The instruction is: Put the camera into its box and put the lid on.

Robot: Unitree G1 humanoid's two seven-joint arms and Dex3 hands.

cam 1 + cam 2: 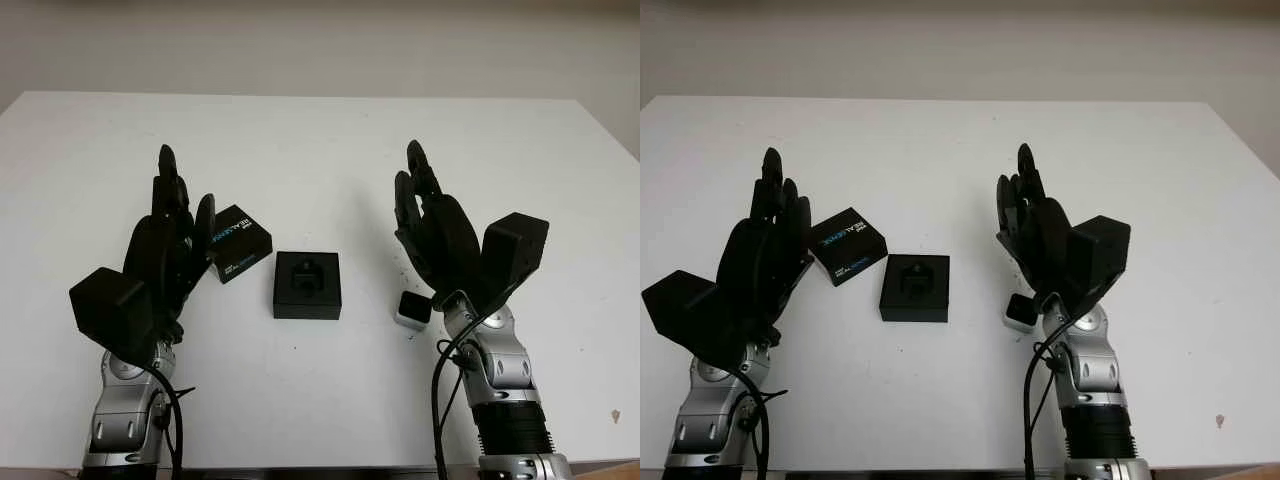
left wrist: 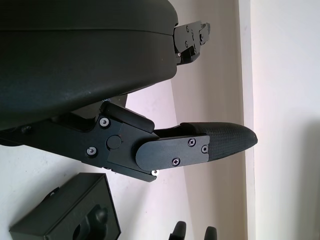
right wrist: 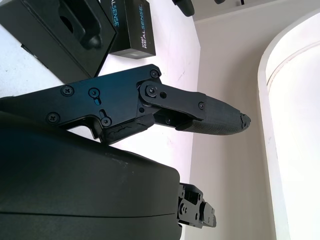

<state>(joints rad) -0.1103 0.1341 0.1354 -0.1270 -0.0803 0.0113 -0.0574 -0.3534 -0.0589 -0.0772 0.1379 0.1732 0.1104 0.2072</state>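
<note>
Right, nothing grasped yet: my right hand (image 1: 440,235) and left hand (image 1: 165,240) both hover open, holding nothing. Camera (image 1: 411,308) sits mid-tabletop by my right wrist, box (image 1: 307,285) beside it, lid (image 1: 238,242) nearer my left. Next, right hand must drop onto the camera.

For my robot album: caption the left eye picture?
Open hands flank box, lid, camera.

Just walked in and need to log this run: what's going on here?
Nothing is held yet. The open box sits mid-table between both raised, open hands. The lid lies beside the left hand, and the small camera sits on the table by the right hand. The camera is not yet in the box.
</note>
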